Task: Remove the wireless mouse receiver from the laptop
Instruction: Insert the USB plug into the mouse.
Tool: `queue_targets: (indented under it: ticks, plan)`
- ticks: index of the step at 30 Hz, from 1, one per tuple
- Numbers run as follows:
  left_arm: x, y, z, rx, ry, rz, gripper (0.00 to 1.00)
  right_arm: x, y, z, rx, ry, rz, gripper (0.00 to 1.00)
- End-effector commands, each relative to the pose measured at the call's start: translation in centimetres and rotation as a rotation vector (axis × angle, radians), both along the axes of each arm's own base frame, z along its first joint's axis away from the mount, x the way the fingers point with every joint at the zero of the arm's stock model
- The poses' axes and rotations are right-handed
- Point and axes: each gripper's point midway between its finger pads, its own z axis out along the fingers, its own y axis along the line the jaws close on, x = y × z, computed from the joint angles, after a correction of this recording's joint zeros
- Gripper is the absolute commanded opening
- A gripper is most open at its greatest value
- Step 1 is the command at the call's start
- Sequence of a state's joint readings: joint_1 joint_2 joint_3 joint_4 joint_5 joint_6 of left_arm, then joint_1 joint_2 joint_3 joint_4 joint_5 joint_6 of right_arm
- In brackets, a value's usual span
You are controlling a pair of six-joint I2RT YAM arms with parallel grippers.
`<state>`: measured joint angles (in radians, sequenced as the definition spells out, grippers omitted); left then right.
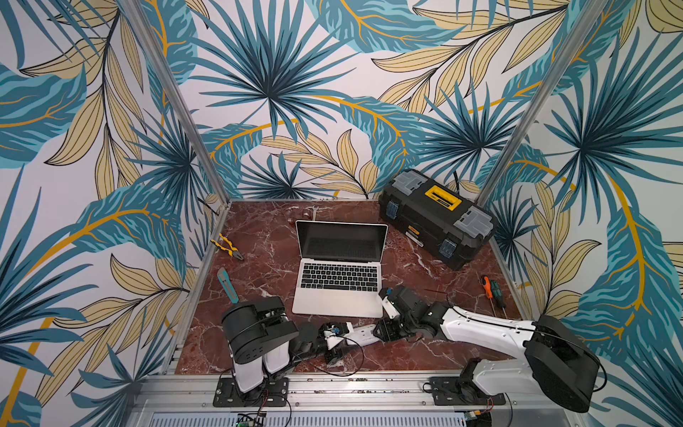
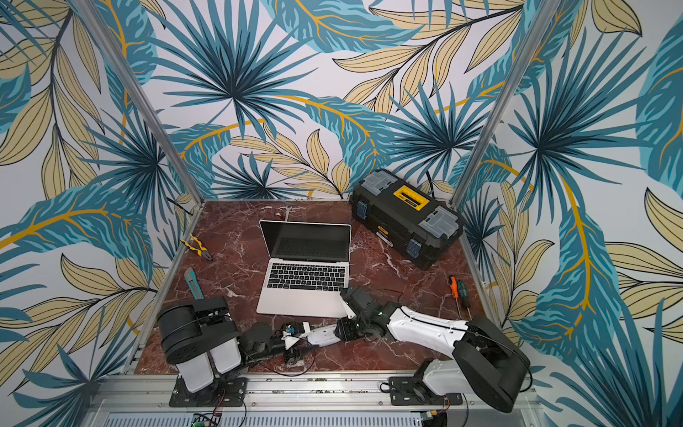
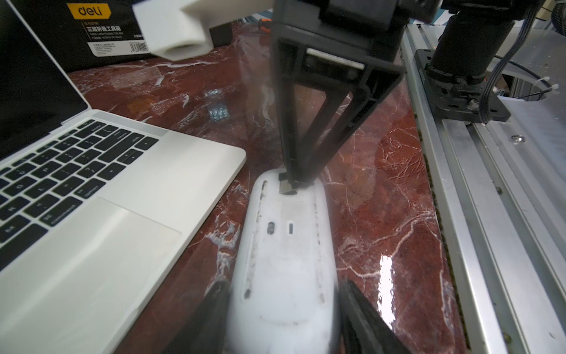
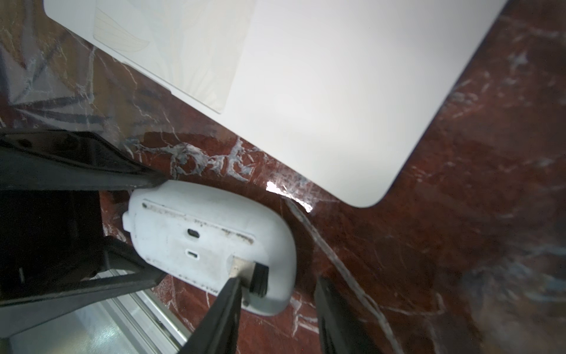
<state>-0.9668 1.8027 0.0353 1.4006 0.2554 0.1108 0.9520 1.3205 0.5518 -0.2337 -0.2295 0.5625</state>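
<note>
The open silver laptop sits mid-table; its palm rest and keys show in the wrist views. Just in front of it a white mouse lies underside up, with my left gripper shut on its sides. The receiver, a silver plug with a black cap, sits in a recess at the mouse's far end. My right gripper stands open over that end. One of its fingertips touches the plug and the other stays clear of the mouse.
A black toolbox stands at the back right. Yellow pliers and a teal utility knife lie on the left, two screwdrivers on the right, a wrench behind the laptop. An aluminium rail borders the front.
</note>
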Motion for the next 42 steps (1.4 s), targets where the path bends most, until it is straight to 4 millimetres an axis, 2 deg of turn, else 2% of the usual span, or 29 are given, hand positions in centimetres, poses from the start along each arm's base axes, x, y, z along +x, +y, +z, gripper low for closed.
queue_targets:
  ticks: [1,11,26,42]
  plan:
    - [-0.1,0.1,-0.1,0.002,0.009,-0.006,0.47,-0.5,-1.5,-1.6,-0.069,0.019,-0.025,0.45]
    - [-0.1,0.1,-0.2,0.002,0.009,-0.004,0.47,-0.4,-1.2,-1.0,-0.051,0.013,-0.021,0.45]
    - [-0.1,0.1,-0.2,0.003,0.009,-0.004,0.47,-0.3,-1.9,-1.5,-0.069,0.012,-0.036,0.42]
    - [-0.1,0.1,-0.2,0.003,0.011,-0.003,0.47,-0.6,-3.7,-3.2,-0.146,0.041,-0.060,0.38]
